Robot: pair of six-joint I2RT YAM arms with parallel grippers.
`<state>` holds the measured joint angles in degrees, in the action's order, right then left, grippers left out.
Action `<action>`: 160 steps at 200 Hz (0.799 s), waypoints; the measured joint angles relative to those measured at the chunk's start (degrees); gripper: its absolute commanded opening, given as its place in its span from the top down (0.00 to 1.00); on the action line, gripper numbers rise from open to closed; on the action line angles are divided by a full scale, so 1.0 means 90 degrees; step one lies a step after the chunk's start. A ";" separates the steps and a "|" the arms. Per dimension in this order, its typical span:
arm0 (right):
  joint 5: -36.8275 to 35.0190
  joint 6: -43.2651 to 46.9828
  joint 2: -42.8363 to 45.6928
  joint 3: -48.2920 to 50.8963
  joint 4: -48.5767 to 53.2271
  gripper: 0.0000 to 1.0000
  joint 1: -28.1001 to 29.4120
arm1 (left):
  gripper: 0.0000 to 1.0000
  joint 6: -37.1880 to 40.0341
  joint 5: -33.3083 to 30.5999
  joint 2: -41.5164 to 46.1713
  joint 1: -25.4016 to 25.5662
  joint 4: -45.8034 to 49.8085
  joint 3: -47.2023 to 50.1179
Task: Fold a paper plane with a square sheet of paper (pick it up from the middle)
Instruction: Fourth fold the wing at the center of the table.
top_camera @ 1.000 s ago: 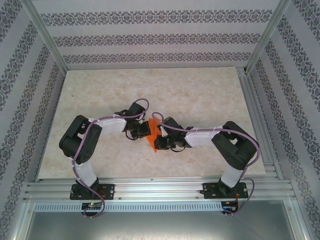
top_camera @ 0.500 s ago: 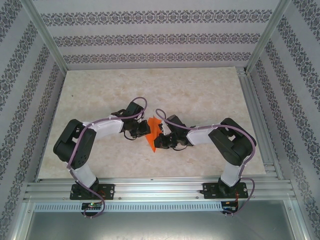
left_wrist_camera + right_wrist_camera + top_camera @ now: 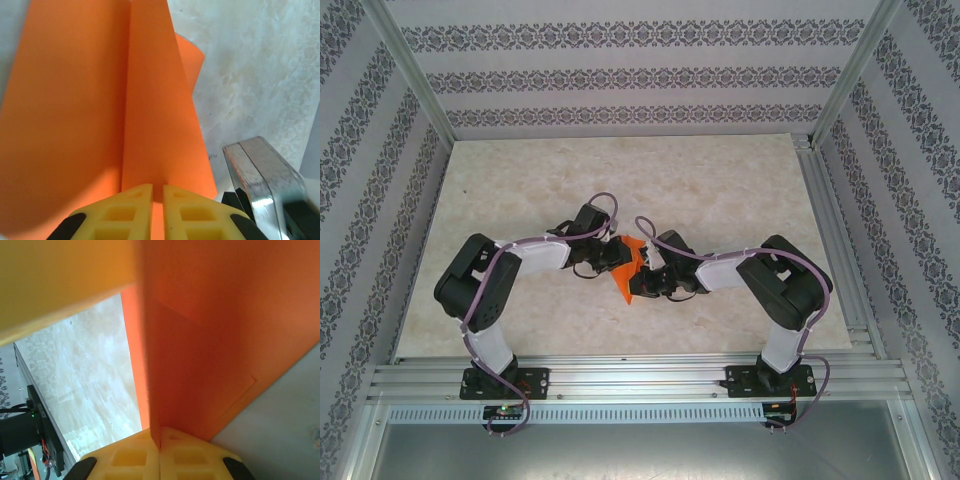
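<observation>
– So, what have you got?
– Low in each wrist view, my left claw [image 3: 157,199] is slightly open over the orange sheet [image 3: 75,110] and my right claw is pinched shut on it, with the desk [image 3: 260,75] beyond.
– And the fold?
– I'd keep the right pinch firm and the crease taut. Seen from above, mid-frame, my left claw has edged closer to the right one since a second ago.
</observation>
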<state>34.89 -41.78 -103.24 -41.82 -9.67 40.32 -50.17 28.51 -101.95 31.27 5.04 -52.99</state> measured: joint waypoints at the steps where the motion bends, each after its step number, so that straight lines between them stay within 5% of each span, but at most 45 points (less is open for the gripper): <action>1: 0.0002 -0.0005 0.0000 0.0000 -0.0002 0.93 -0.0002 | 0.85 -0.0010 0.0005 -0.0012 0.0000 -0.0012 0.0000; 85: 0.0034 -0.0061 0.0080 0.0000 0.0032 0.82 -0.0034 | 0.86 -0.0277 0.0134 -0.0403 0.0000 -0.0510 0.0027; 160: -0.0763 0.0182 0.0525 -0.0121 0.1112 0.83 0.0104 | 0.86 -0.0274 0.0112 -0.0403 0.0000 -0.0515 0.0039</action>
<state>28.03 -40.14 -98.52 -42.92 0.34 41.25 -52.64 29.52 -105.58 31.27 0.40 -52.64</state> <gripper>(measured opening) 0.181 0.141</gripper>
